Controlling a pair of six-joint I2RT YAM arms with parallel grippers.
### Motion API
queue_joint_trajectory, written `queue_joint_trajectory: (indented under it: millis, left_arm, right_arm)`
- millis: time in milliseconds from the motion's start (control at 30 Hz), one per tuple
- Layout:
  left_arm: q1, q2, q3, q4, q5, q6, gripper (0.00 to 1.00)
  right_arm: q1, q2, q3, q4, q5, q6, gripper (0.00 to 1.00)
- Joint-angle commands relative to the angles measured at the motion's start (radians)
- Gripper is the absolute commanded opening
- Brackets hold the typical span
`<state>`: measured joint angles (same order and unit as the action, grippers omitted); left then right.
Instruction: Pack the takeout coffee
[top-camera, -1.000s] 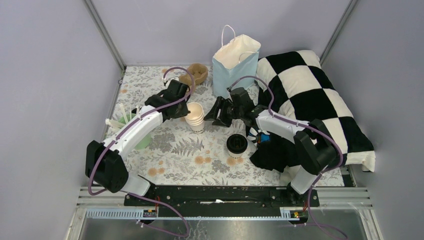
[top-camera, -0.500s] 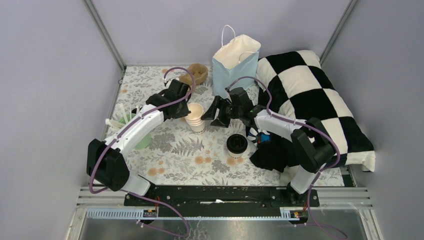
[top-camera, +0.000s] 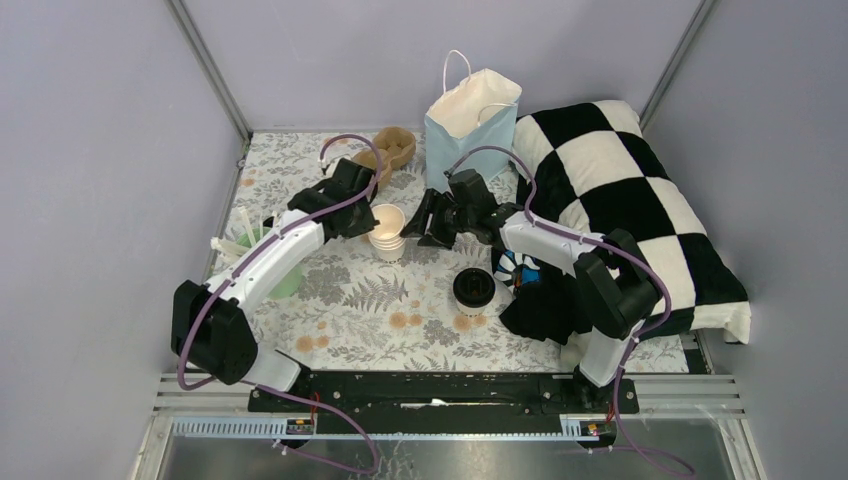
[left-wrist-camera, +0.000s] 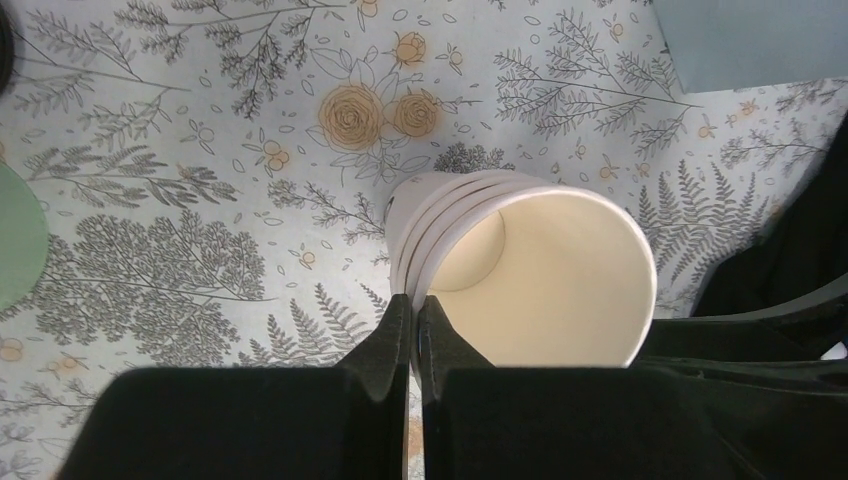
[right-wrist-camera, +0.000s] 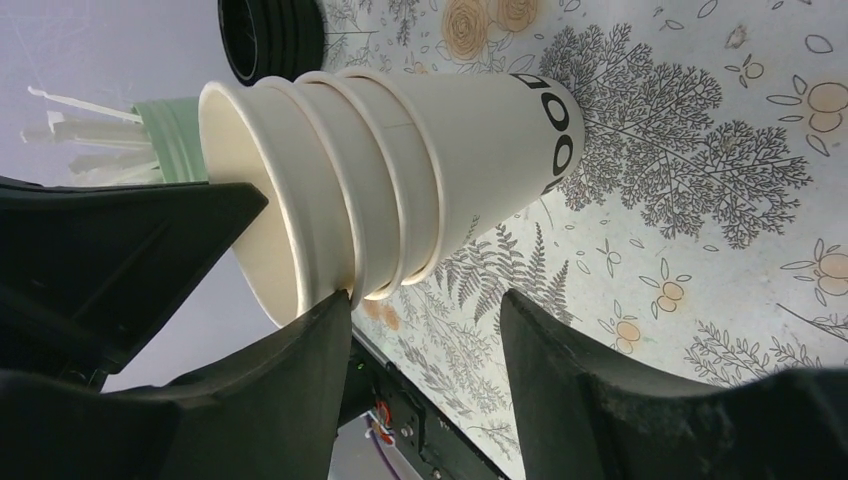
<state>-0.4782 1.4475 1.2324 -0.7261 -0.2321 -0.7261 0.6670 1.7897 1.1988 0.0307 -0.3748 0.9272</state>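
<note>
Near the worktop centre, your left gripper pinches the rim of the cup stack, right gripper partly open at its side: an uneven pull could topple it.

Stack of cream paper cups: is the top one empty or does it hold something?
Empty. The left wrist view looks into the top cup of the stack and shows only its bare cream bottom.

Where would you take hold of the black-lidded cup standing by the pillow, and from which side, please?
Probably the white wall just under the lid of the black-lidded cup, coming in level from the bare tablecloth side. It stands upright with the lid on top, and the checkered pillow crowds its other side.
</note>
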Motion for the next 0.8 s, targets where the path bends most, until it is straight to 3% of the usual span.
queue_joint_trajectory:
  millis: [0,267,500,667,767]
  left_arm:
    - [0.009,-0.09,-0.016,0.128,0.161,-0.113,0.0]
    - [0.087,-0.125,-0.042,0.136,0.227,-0.194,0.0]
    - [0.093,-0.106,0.002,0.07,0.235,-0.258,0.0]
    - [0.092,-0.067,0.057,-0.005,0.177,-0.255,0.0]
    - [0.093,-0.029,0.107,-0.08,0.16,-0.241,0.0]
  right_arm:
    - [0.043,0.017,0.056,-0.131,0.142,-0.078,0.62]
    - [0.123,0.054,0.193,-0.312,0.305,-0.2,0.62]
    - [0.164,0.101,0.297,-0.433,0.423,-0.255,0.64]
    - [0.159,0.063,0.328,-0.439,0.418,-0.306,0.67]
    - [0.141,0.005,0.305,-0.359,0.25,-0.442,0.73]
